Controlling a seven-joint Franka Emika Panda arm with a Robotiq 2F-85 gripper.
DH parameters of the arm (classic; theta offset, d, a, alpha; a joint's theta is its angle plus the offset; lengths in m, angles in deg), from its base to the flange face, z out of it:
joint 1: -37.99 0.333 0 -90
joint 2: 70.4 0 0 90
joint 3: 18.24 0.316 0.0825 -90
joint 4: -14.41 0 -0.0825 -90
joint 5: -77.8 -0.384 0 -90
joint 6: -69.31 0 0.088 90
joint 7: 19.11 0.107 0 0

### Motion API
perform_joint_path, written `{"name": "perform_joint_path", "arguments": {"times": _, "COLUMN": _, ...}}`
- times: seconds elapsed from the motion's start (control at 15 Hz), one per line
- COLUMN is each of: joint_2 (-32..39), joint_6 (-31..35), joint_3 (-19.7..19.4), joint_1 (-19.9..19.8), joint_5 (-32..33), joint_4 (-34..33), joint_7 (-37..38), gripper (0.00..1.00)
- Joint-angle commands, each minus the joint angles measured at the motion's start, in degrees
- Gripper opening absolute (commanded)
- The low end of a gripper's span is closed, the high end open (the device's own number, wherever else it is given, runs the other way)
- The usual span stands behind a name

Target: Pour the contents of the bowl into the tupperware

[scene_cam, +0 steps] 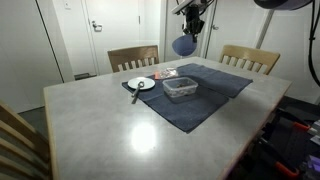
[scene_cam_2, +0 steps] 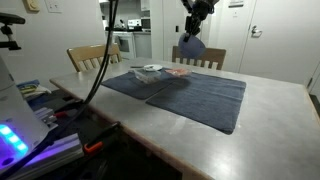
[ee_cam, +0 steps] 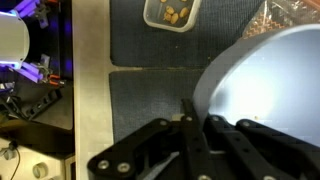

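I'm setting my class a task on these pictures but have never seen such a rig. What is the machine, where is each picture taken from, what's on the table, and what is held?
It is one robot arm ending in a two-fingered gripper, steered by a person. Two pictures come from cameras standing in the room on different sides of the table. The third comes from a camera on the arm's wrist, looking down past the gripper. On the table lies a dark cloth with a small white plate and a clear tupperware, which the wrist view shows holding yellowish pieces. The gripper is shut on the rim of the blue bowl, held in the air above the table.
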Motion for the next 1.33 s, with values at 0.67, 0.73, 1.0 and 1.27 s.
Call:
{"name": "perform_joint_path", "arguments": {"times": 0.67, "joint_2": -1.1, "joint_6": 2.1, "joint_3": -0.3, "joint_1": 0.1, "joint_5": 1.3, "joint_4": 2.2, "joint_7": 0.0, "gripper": 0.01}}
{"name": "perform_joint_path", "arguments": {"times": 0.73, "joint_2": -1.1, "joint_6": 2.1, "joint_3": -0.6, "joint_1": 0.3, "joint_5": 1.8, "joint_4": 2.4, "joint_7": 0.7, "gripper": 0.01}}
{"name": "perform_joint_path", "arguments": {"times": 1.0, "joint_2": -0.2, "joint_6": 0.5, "joint_3": -3.2, "joint_1": 1.6, "joint_5": 5.3, "joint_4": 0.9, "joint_7": 7.7, "gripper": 0.01}}
{"name": "perform_joint_path", "arguments": {"times": 1.27, "joint_2": -0.3, "joint_6": -4.3, "joint_3": -4.3, "joint_1": 1.4, "joint_5": 7.1, "joint_4": 1.2, "joint_7": 15.4, "gripper": 0.01}}
